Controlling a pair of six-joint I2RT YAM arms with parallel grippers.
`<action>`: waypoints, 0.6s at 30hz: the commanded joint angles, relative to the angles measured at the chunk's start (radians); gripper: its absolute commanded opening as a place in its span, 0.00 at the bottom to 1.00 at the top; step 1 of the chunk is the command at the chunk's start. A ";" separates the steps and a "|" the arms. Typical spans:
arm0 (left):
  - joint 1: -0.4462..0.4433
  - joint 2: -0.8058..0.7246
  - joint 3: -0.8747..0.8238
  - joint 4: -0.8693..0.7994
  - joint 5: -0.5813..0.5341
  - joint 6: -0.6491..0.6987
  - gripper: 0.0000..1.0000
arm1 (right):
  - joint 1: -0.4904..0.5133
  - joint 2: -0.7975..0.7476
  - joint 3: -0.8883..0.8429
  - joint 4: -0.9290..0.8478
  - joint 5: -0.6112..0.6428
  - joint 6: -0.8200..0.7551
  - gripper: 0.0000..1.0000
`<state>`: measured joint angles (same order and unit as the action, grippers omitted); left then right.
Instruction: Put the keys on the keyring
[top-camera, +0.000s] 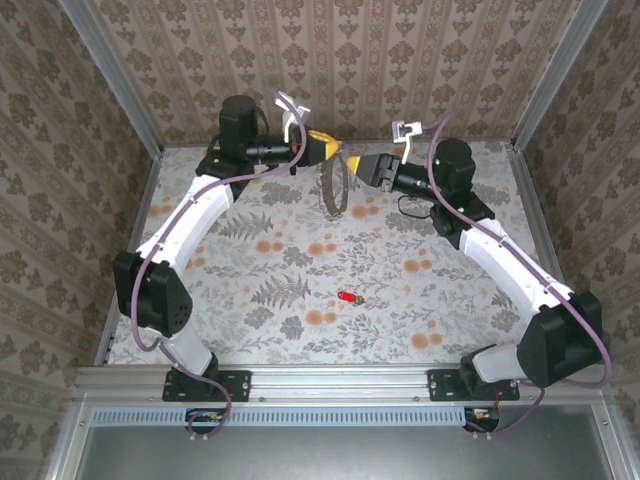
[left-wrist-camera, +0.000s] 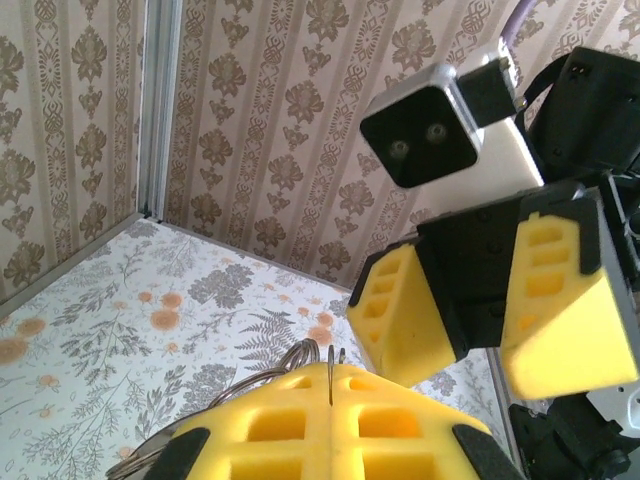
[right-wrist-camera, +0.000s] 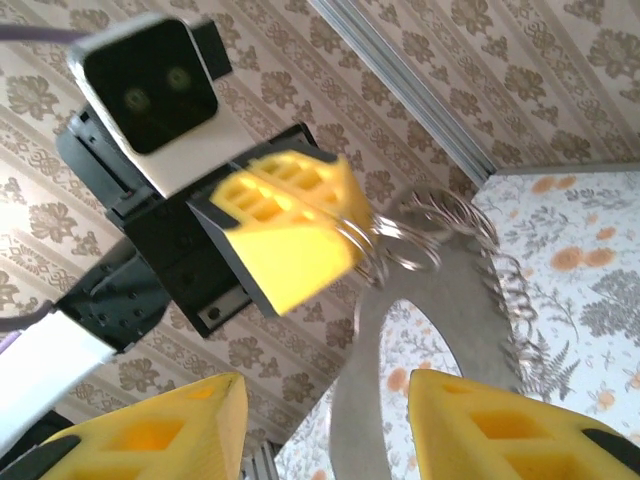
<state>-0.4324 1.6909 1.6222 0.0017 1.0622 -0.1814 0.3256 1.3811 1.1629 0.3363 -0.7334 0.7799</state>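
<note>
The keys, a single tiny red piece (top-camera: 348, 298), lie on the flowered table (top-camera: 220, 330) in the near middle. At the back, my left gripper (top-camera: 338, 153) is shut on the top of the keyring (top-camera: 335, 188), a thin metallic loop that hangs below it above the table. In the left wrist view the yellow pads (left-wrist-camera: 400, 430) press together with the ring's wire (left-wrist-camera: 331, 372) sticking out between them. My right gripper (right-wrist-camera: 325, 425) stands open, its fingers just short of the keyring's band (right-wrist-camera: 372, 350) without touching it.
Patterned walls and metal corner posts (top-camera: 112, 75) enclose the table on three sides. Both arms reach to the back middle, their grippers almost tip to tip. The red piece lies alone among orange flower and grey fern prints.
</note>
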 joint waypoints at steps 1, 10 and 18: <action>-0.008 -0.030 0.003 0.032 0.033 0.026 0.00 | 0.008 0.037 0.054 0.083 -0.017 0.046 0.47; -0.017 -0.031 0.019 0.000 0.058 0.046 0.00 | 0.010 0.108 0.111 0.130 -0.028 0.076 0.45; -0.017 -0.036 0.024 -0.013 0.051 0.057 0.00 | 0.009 0.099 0.102 0.127 -0.043 0.061 0.39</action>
<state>-0.4500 1.6909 1.6222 -0.0216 1.0885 -0.1551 0.3317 1.4952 1.2442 0.4236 -0.7452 0.8444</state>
